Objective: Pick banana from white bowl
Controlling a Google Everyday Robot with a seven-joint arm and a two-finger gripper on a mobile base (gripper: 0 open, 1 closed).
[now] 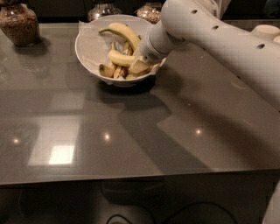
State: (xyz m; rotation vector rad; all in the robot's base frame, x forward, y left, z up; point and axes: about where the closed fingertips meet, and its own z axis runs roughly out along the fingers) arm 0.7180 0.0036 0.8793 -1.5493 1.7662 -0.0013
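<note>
The white bowl (87, 46) stands at the back middle of the grey table, lined with white paper. In it lies the all-yellow banana (119, 58), across the middle. A longer arched banana with a green stem (124, 33) lies behind it, and small brown-bruised bananas (109, 70) lie in front. My gripper (140, 65) reaches down into the right side of the bowl, at the right end of the yellow banana. My white arm (210, 39) comes in from the upper right and hides the bowl's right rim.
A glass jar of brown grains (18, 24) stands at the back left. Two more jars (103, 8) (151, 12) stand behind the bowl. Stacked beige bowls (264, 31) sit at the far right. The table's front edge (131, 175) runs across the lower frame.
</note>
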